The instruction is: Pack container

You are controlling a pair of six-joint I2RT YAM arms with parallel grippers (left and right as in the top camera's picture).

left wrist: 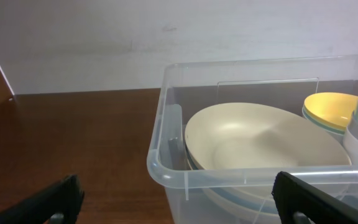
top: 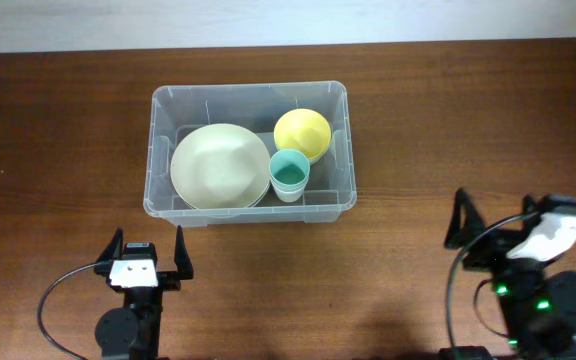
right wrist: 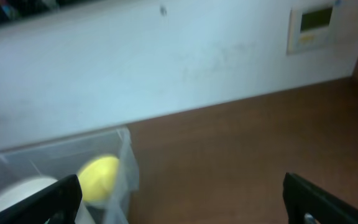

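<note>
The container [top: 343, 95] is a clear plastic tub at the table's middle. Inside it lie a cream plate [top: 218, 165], a yellow bowl [top: 302, 133] and a teal cup [top: 289, 174]. My left gripper [top: 148, 254] stands open just in front of the tub's near left corner, nothing between its fingers. In the left wrist view the tub's near rim [left wrist: 241, 175] fills the right half, with the cream plate [left wrist: 260, 140] behind it. My right gripper [top: 493, 222] is open at the table's right, apart from the tub. Its view is blurred and shows the tub's corner [right wrist: 124, 168] and the yellow bowl [right wrist: 99, 177].
Brown wooden table [top: 448, 120] all around the tub. A white wall [left wrist: 166, 37] runs along the table's far edge, with a small wall panel [right wrist: 312, 28] at the right.
</note>
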